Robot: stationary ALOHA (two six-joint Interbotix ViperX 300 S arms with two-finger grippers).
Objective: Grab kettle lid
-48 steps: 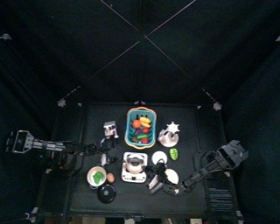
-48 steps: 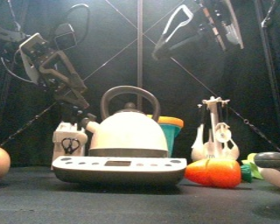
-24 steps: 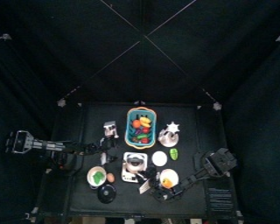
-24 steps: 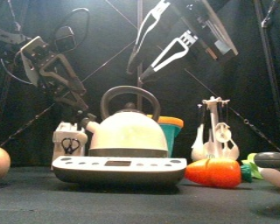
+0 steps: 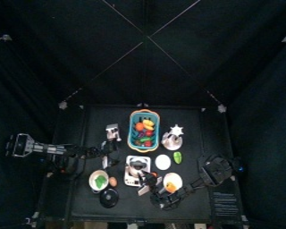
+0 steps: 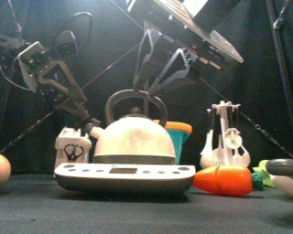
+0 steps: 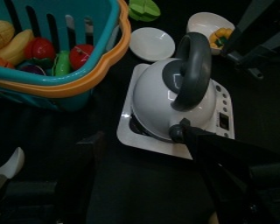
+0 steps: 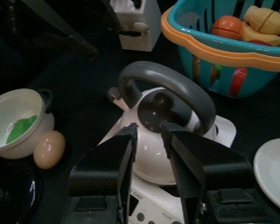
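— Where is your right gripper [image 8: 156, 138] hanging?

— I'm holding it above the kettle [image 8: 166, 149], jaws spread, gripping nothing. The kettle lid [image 8: 157, 108] is sitting just beyond my fingertips, under the handle [image 8: 192, 91].

— And the left gripper [image 6: 51, 69]?

— It's waiting off to my side; its jaws are wide open.

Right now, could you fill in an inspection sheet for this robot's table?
Surface: black table, crowded.
Job's things: white kettle on its base; lid in place under the handle.
Clutter: basket of toy food, bowl, egg, plate, utensil rack, carrot.
Grippers: right gripper open above the lid; left gripper raised at the side.
Cables: black, looping along the arm.
Surroundings: black curtains.
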